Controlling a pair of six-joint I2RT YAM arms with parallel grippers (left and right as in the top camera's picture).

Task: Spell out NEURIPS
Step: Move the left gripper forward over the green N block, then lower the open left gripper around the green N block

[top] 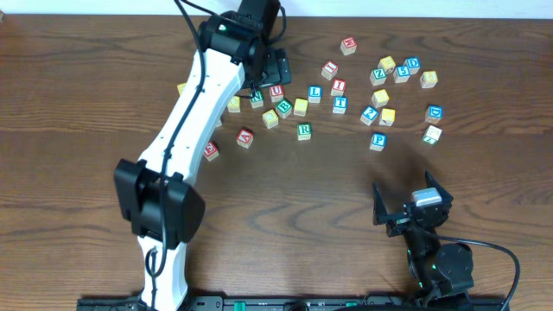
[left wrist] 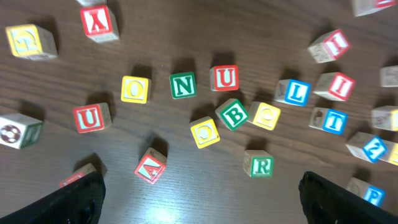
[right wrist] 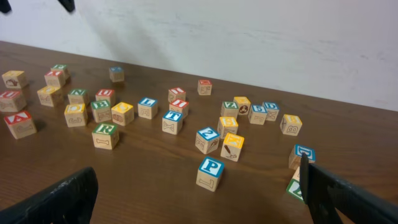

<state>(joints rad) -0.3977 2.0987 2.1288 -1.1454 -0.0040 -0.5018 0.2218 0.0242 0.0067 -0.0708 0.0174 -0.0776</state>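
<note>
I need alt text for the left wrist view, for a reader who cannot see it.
Wooden letter cubes lie scattered on a dark wooden table; near the middle, a green N cube sits beside a red U cube. The left gripper is open, its black fingers at the bottom corners, holding nothing.

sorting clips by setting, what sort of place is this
Probably a robotics lab or test bench, indoors: a wood-grain table backed by a plain white wall, a white left arm reaching over it, and alphabet cubes scattered on it.
</note>
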